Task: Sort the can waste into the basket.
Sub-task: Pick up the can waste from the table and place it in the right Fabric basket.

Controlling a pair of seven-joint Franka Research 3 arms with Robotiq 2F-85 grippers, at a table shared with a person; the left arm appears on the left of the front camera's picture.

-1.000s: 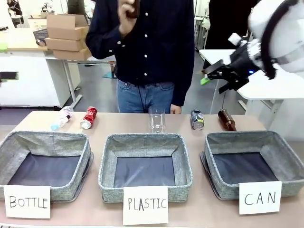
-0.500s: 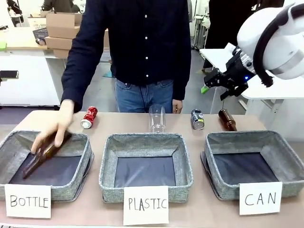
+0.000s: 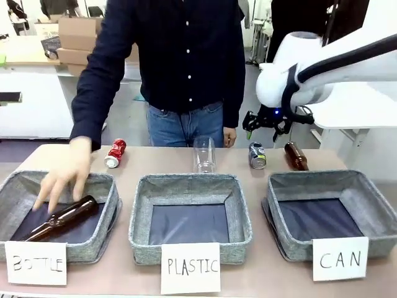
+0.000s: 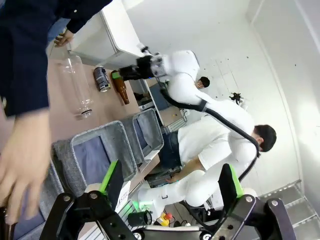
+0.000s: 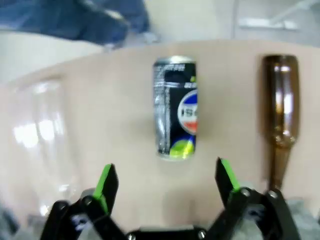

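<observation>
Right gripper (image 3: 265, 129) above the black can (image 3: 257, 156); both cans on the bench (image 3: 155, 162).
A person (image 3: 186, 56) stands at the far side, one hand (image 3: 65, 174) over a brown bottle (image 3: 62, 218) lying in the near-left bin (image 3: 93, 247). The basket (image 3: 370, 202) signed CAN sits near right, both cans outside it. The right gripper hangs spread wide, grasping nothing. The black can lies on its side below it, between a clear bottle (image 3: 205, 155) on its left and a second brown bottle (image 3: 296, 156) on its right. The red can (image 3: 116, 153) lies far left. The left gripper (image 4: 169, 175) is likewise spread and unladen.
</observation>
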